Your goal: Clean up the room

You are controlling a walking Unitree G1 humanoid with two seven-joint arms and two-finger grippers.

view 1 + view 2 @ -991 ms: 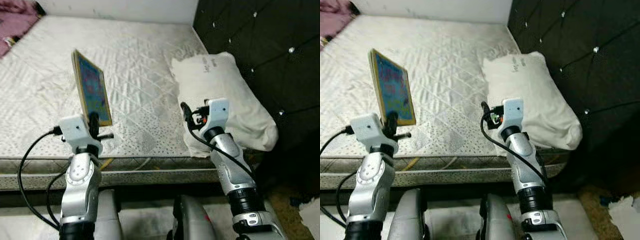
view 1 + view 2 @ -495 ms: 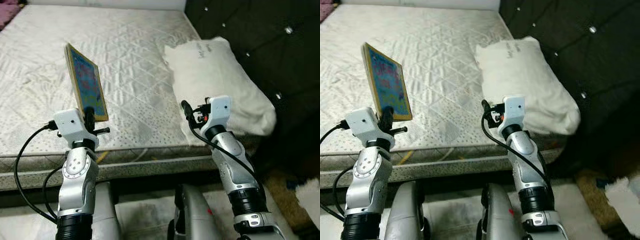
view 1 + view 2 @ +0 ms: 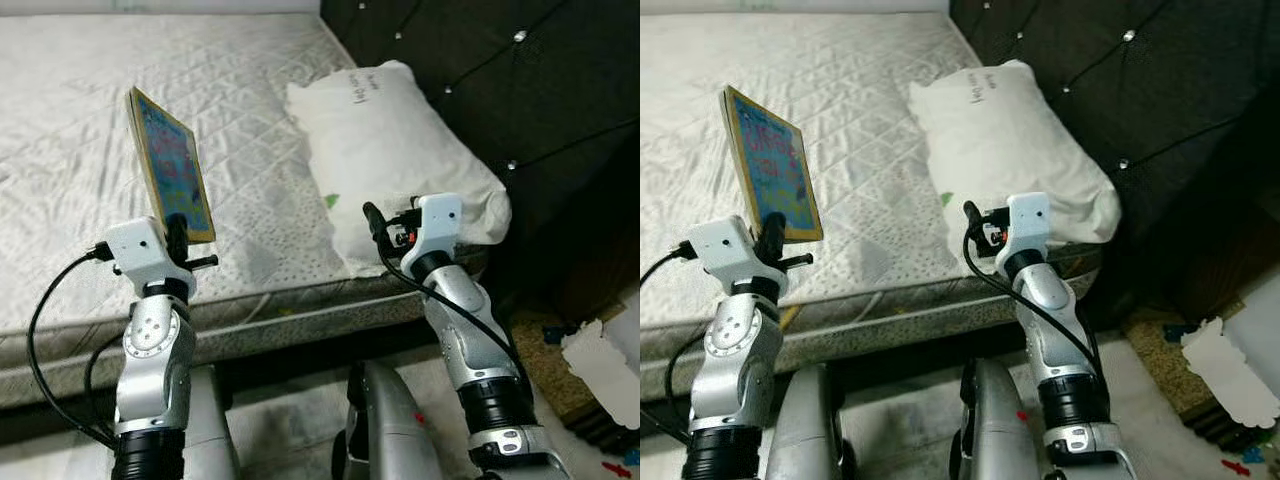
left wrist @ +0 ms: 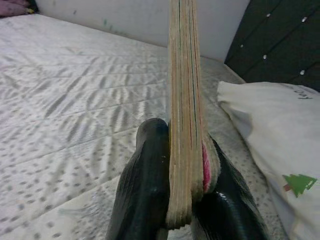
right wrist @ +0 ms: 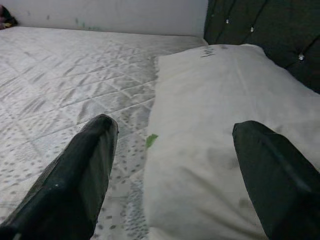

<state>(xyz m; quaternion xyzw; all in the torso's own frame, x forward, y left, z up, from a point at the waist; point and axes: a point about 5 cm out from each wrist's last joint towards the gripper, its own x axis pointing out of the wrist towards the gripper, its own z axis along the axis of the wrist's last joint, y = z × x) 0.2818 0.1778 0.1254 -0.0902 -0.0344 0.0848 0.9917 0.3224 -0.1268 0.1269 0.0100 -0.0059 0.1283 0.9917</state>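
Two black fingers (image 4: 145,185) of the left gripper (image 3: 178,232) are clamped on the lower edge of a thin, yellow-edged picture book with a blue cover (image 3: 172,170), which is held upright above the quilted white mattress (image 3: 80,130). The right gripper (image 5: 175,175) is held with fingers spread wide and nothing between them, above the white pillow (image 3: 385,150) lying on the mattress beside the dark tufted headboard (image 3: 520,90).

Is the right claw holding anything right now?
No, the right claw is open with its two black fingers spread wide and only the white pillow and mattress visible between them.
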